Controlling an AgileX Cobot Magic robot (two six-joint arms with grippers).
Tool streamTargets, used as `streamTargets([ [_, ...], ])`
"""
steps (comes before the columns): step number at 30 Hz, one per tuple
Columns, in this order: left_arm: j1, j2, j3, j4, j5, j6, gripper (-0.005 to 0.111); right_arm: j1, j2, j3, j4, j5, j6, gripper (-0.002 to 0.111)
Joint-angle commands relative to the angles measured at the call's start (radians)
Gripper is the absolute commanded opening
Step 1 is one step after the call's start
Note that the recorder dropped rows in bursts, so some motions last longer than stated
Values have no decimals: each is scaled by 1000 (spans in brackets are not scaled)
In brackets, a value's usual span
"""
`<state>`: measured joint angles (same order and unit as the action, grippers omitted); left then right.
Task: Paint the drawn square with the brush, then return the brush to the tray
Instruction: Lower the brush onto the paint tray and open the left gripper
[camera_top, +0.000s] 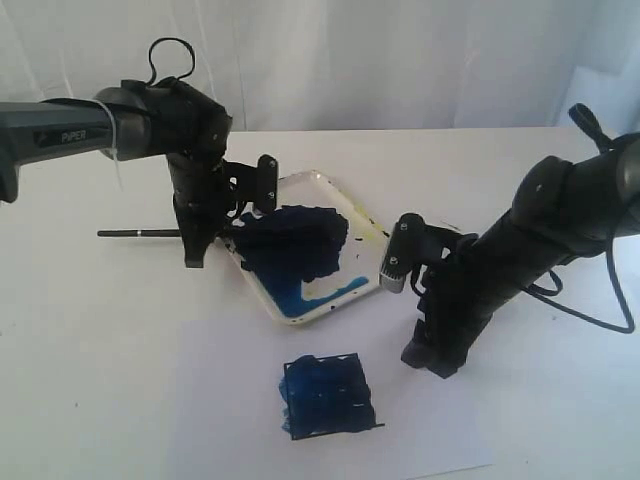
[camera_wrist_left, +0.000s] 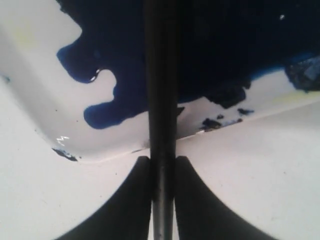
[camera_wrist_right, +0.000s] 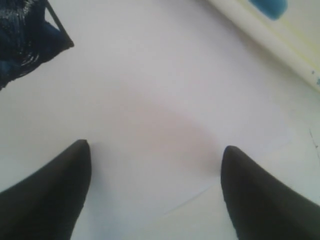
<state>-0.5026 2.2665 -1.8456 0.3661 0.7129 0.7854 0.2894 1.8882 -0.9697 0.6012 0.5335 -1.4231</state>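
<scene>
The brush (camera_top: 140, 233) lies level, its black handle sticking out leftward while its tip reaches over the tray (camera_top: 335, 186). My left gripper (camera_top: 197, 250) is shut on the handle just outside the tray's left rim. In the left wrist view the brush (camera_wrist_left: 160, 90) runs between the two fingers (camera_wrist_left: 132, 200) and out over the tray's (camera_wrist_left: 60, 115) dark blue blotch; its bristles are lost against the paint. The drawn square (camera_top: 328, 396), smeared dark blue, sits on the paper in front of the tray, and its corner (camera_wrist_right: 25, 35) shows in the right wrist view. My right gripper (camera_top: 432, 362) stands open beside it, nothing between its fingers.
A white sheet of paper (camera_top: 420, 440) carries the square, its edge (camera_wrist_right: 235, 177) crossing below my right gripper. The tray's rim (camera_wrist_right: 270, 35) lies just beyond. A black cable (camera_top: 590, 300) trails from the right arm.
</scene>
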Motion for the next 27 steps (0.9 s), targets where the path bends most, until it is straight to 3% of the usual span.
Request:
streamTargets([
  [1,1,18,3,-7,5,-1,0,1,34,4,-21,-30,-3,68],
  [8,1,14,-65,13,83,-1,2,1,34,4,-21,-49,-3,68],
  [12,1,14,-71,11,92,-1,35,1,34,4,-21,-52,-3,68],
  [14,1,14,-71,11,101,-1,45,1,34,4,-21,-52,-3,68],
  [21,1,14,-71,8,133,-3,49,1,34,4,-21,-67,42,68],
  [27,1,14,-117,8,243,-3,48,1,15,4,-21,-73,44,68],
])
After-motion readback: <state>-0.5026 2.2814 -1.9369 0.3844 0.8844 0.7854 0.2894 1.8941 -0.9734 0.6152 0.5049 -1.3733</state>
